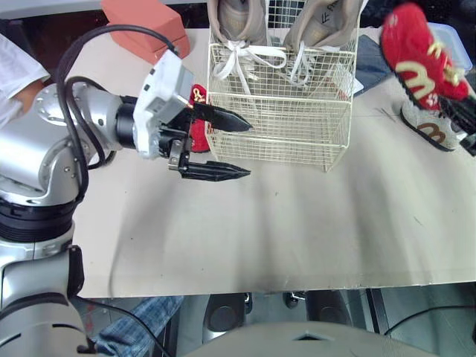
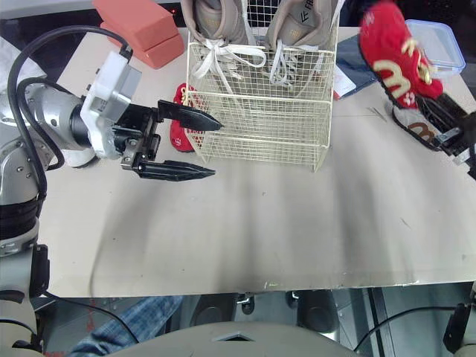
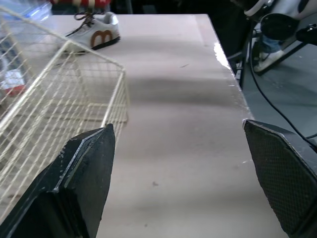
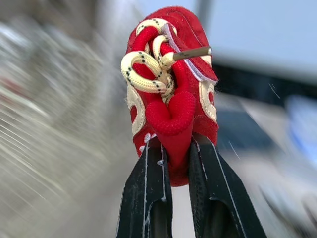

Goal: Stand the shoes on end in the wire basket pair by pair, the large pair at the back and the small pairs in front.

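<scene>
A cream wire basket stands at the back middle of the table. Two large beige shoes stand on end against its back. My left gripper is open, level with the basket's front left corner, with nothing between its fingers. Behind it a small red shoe lies on the table against the basket's left side. My right gripper is shut on a second small red shoe, held in the air to the right of the basket. Beneath it a small white shoe with a brown M rests on the table.
A red-orange box lies at the back left and a clear plastic container at the back right. A person's white sleeve shows at the left edge. Bare table stretches in front of the basket.
</scene>
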{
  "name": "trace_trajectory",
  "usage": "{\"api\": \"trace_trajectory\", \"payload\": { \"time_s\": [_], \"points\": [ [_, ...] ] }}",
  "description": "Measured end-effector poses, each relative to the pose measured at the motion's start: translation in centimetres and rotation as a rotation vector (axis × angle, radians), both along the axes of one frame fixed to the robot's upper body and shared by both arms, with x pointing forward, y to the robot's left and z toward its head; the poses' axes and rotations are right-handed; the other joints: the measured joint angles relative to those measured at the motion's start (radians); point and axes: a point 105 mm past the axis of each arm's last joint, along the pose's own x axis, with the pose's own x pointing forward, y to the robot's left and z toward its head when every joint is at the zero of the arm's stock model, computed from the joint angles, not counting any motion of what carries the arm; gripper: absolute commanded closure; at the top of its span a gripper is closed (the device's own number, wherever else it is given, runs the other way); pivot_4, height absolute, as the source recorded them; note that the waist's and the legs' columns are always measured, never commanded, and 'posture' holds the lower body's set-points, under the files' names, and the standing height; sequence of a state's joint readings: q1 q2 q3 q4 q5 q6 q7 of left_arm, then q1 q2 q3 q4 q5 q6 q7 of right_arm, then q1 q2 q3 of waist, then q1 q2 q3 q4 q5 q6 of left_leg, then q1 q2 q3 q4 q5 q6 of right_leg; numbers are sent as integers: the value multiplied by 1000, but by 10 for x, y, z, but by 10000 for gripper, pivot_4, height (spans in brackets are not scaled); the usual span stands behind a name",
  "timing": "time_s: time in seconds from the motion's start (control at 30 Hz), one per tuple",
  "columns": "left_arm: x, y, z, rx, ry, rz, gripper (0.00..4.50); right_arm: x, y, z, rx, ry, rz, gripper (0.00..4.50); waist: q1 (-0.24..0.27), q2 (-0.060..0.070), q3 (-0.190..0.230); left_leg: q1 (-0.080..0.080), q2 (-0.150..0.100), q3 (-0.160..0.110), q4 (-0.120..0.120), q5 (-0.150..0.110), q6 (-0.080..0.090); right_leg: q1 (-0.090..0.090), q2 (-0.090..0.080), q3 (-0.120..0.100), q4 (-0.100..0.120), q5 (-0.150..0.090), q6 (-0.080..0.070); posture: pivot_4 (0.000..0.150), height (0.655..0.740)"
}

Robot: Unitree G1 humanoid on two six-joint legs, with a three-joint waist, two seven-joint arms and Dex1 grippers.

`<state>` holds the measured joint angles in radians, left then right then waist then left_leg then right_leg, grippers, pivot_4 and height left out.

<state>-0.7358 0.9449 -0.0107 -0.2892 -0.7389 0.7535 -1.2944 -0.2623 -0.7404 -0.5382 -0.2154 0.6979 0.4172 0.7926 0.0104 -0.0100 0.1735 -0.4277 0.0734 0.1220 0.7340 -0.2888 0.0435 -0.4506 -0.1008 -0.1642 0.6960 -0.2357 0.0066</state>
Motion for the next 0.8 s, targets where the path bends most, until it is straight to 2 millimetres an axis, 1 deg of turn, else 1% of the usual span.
{"api": "trace_trajectory", "payload": {
  "time_s": [0.07, 0.1, 0.13, 0.2, 0.23, 0.33, 0.43, 0.53, 0.6, 0.7, 0.77, 0.8],
  "points": [
    [0, 2, 0, 3, 6, -3, 0, -13, 23, 16, -29, -79, 122, 44872, 2, 0, 0, 0, 0, 0, 1, 0, 0, 0, -1, 0, 0, 0, 0, 1500, 6860],
    [0, 2, 0, 3, 6, -3, 0, -16, 29, 19, -44, -95, 150, 44872, 3, 0, 0, -1, 0, 0, 1, 0, 0, 0, -1, 0, 0, 0, 0, 1500, 6860],
    [0, 4, 2, 5, 7, -5, 0, -23, 48, 21, -123, -118, 232, 44872, 3, 0, 0, -1, 0, 0, 1, 0, 0, 0, -2, 0, 0, 0, 0, 1500, 6860],
    [0, 8, 3, 12, 12, -1, 0, -28, 67, 15, -226, -114, 321, 44872, 3, 0, 0, -1, 0, -1, 1, 0, 0, 0, -2, 0, 0, 0, 0, 1500, 6860],
    [0, 10, 3, 17, 11, -1, 0, -30, 73, 13, -265, -116, 350, 44872, 3, 0, 0, -1, 0, -1, 1, 0, 0, 0, -2, -1, 0, 0, 0, 1500, 6860],
    [6, 28, 5, 60, -5, 40, 0, -37, 99, -5, -534, -115, 498, 44872, 3, 1, 1, -1, 0, -1, 1, 0, 0, 0, -1, -1, 0, 0, 0, 1500, 6860],
    [8, 34, 10, 38, -1, 50, 0, -41, 113, -9, -667, -179, 583, 44872, 3, 0, 1, -2, 0, -1, 2, 0, 0, 0, -1, -1, 0, 0, 0, 1500, 6860],
    [0, 33, 21, -23, 18, -6, 0, -39, 129, -4, -880, -357, 644, 44872, 2, 0, 1, -3, 0, -1, 3, 0, 0, -1, -2, -1, 0, 0, 0, 1500, 6860],
    [-3, 31, 21, -36, 36, -24, 0, -37, 135, -2, -966, -443, 656, 44872, 2, 0, 2, -3, 0, -2, 3, 0, 0, 0, -2, -2, 0, 0, 0, 1500, 6860],
    [-2, 23, 17, -38, 66, -39, 0, -34, 147, -1, -1117, -620, 680, 44872, 4, 0, 2, -3, 0, -2, 3, 0, 0, 0, -2, -2, 1, 0, 0, 1500, 6860],
    [0, 15, 12, -38, 85, -56, 0, -31, 154, 3, -1167, -730, 676, 44872, 4, 0, 2, -3, 0, -1, 4, 0, 0, 0, -2, -2, 1, 0, 0, 1500, 6860],
    [3, 7, 8, -16, 93, -70, 0, -30, 159, 7, -1191, -813, 668, 44872, 4, -1, 2, -3, 0, -1, 5, 0, 0, 0, -2, -2, 1, 0, 0, 1500, 6860]
  ]
}}
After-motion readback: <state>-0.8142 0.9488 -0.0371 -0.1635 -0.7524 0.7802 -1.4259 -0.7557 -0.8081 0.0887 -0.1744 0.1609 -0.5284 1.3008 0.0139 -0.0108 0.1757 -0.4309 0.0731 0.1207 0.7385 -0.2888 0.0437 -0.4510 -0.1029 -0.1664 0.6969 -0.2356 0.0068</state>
